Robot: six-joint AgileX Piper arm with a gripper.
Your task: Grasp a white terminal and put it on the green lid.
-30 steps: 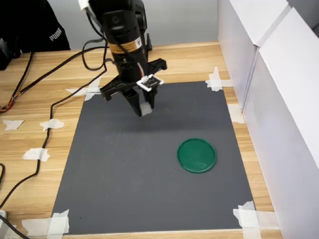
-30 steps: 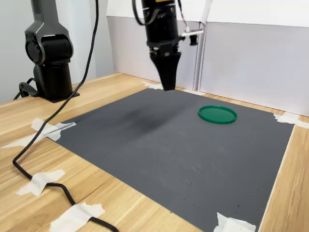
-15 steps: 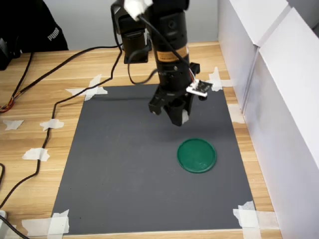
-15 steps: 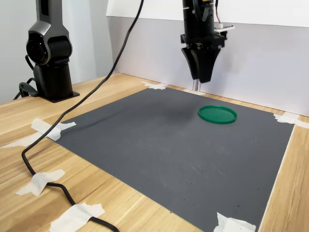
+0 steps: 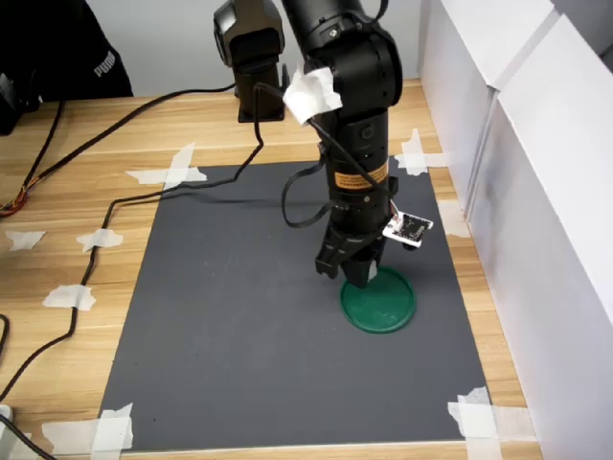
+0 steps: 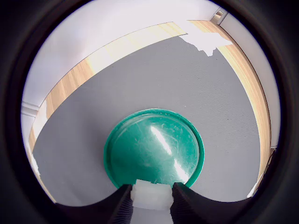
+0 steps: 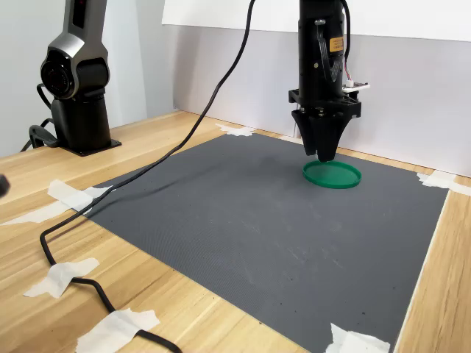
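Pincer (image 6: 152, 201) clamped narrow on the white terminal (image 6: 152, 195), held between both fingertips. Directly below and just ahead of the tips, the green lid (image 6: 154, 148), flat on the grey mat (image 5: 239, 326). Terminal above the lid's near rim; contact cannot be told.

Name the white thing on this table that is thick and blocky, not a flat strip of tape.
The terminal, clamped between the gripper fingers over the green lid; every tape piece lies flat on the wood and mat.
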